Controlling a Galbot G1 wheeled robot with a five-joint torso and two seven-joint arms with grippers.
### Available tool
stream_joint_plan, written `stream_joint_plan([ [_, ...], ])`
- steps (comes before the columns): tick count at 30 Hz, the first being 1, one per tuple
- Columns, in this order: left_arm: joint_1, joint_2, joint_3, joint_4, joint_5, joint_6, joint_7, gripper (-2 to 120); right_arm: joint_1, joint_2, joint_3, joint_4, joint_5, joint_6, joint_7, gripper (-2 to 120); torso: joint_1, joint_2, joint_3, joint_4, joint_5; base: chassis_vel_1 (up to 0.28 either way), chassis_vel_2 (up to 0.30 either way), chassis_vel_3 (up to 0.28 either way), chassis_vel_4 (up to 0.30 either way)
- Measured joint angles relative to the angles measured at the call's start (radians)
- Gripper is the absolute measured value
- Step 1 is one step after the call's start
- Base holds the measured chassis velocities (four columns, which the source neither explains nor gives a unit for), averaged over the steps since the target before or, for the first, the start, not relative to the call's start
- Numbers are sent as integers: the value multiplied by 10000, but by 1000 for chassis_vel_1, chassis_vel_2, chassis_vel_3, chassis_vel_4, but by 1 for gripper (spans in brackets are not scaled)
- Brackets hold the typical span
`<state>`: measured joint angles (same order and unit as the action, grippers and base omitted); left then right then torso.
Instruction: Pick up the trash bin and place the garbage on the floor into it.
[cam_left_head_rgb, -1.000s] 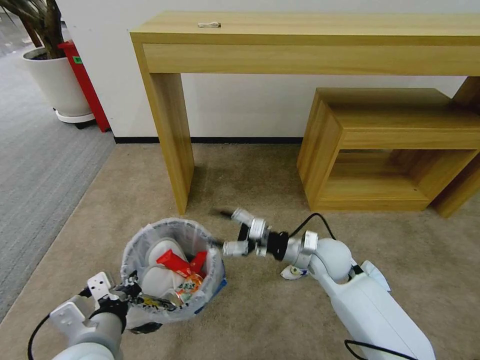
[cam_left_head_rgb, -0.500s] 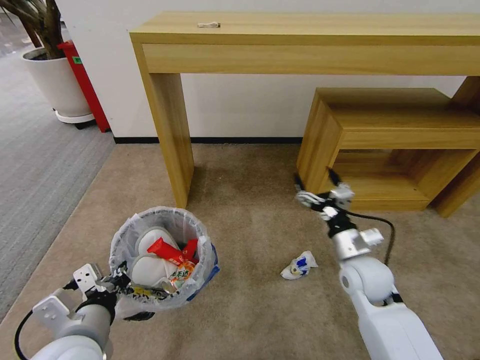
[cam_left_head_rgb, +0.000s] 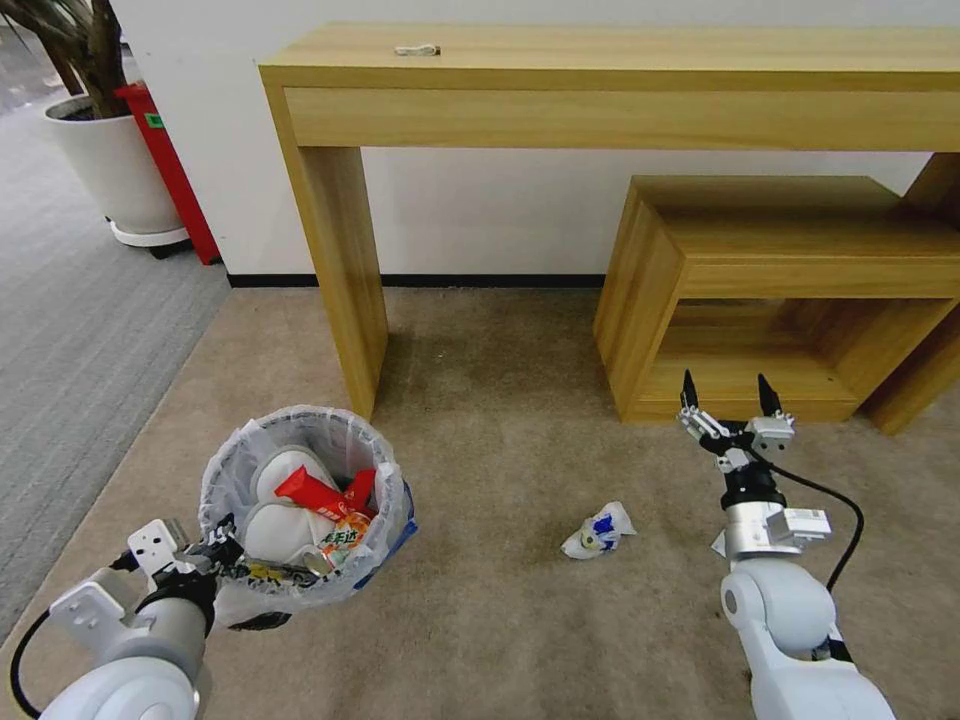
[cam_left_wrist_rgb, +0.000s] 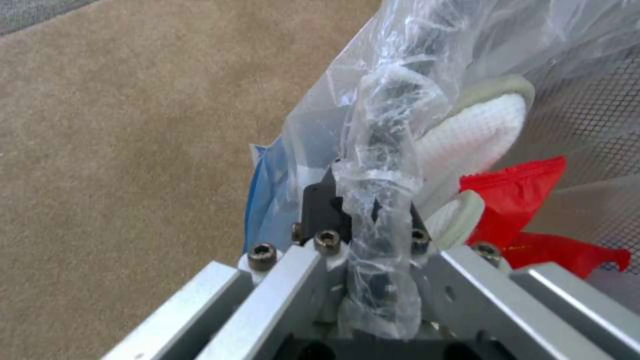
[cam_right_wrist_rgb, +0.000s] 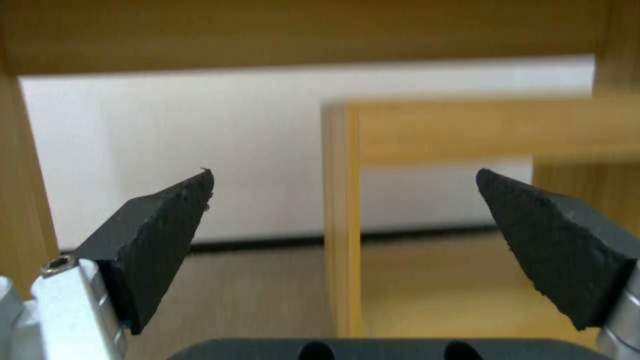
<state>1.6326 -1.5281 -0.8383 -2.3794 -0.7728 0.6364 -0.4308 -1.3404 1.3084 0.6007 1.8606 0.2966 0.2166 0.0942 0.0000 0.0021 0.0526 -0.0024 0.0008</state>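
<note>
Garbage (cam_left_head_rgb: 598, 531) lies on floor (cam_left_head_rgb: 500, 620) near open, empty right hand (cam_left_head_rgb: 727, 392).

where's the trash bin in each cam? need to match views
Head: lower left, trash bin rim gripped by left tool.
Left wrist: centre, its bag-lined rim clamped; white slipper and red wrapper inside.
Right wrist: camera faces the low wooden table instead.
Shared landmark: beige carpet.

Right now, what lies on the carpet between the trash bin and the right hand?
In the head view, one crumpled white-and-blue wrapper lies between the trash bin and the open right hand; otherwise bare carpet.
</note>
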Motion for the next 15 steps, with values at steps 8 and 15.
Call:
stream_joint_plan([
  [8,184,-17,38,-55,14,-30,18,1,-269,135,-1077,-98,1332,-2292,2139,100,-1,0,0,-1,-1,0,0,0,0],
  [15,283,17,-89,-215,-24,-38,28,1,488,318,-1494,-761,2845,-4304,3706,100,0,0,0,1,-1,0,0,0,0],
])
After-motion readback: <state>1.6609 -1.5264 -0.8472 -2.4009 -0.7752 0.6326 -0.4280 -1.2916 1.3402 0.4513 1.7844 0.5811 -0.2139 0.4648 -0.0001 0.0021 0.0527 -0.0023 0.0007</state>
